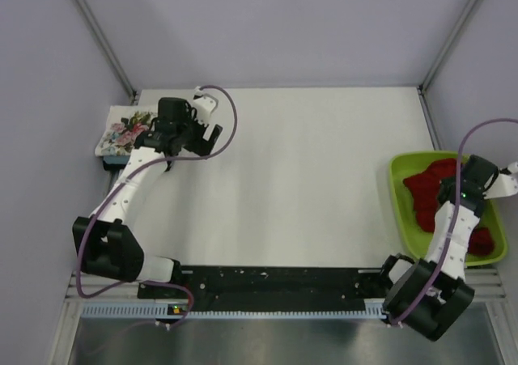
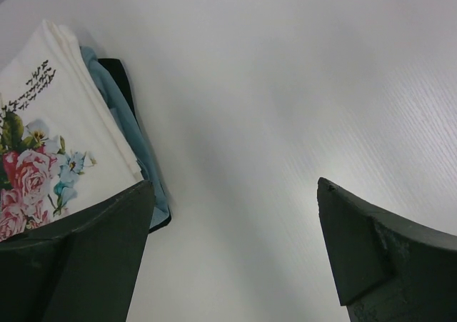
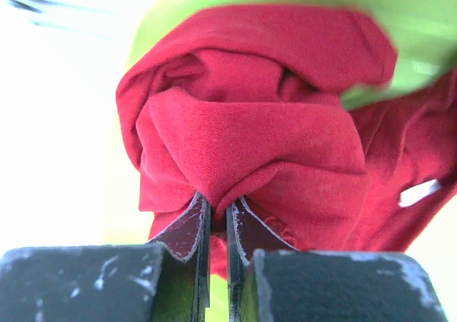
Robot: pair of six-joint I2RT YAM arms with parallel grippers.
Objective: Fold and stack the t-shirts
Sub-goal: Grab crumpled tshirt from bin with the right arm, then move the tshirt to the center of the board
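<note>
Stack of t-shirts [image 1: 123,133] sits upper left of the frame, at the left edge of the table [image 1: 307,179], left gripper [image 1: 209,138] just to its right. Over at the right edge there's the tray [image 1: 396,203], loose t-shirt [image 1: 425,191] lying in it under the right gripper [image 3: 218,206].

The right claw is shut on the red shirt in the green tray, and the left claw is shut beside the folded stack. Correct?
The left claw is open, not shut: the left wrist view shows its fingers wide apart beside the folded stack. The right claw is shut on the red shirt in the green tray.
</note>
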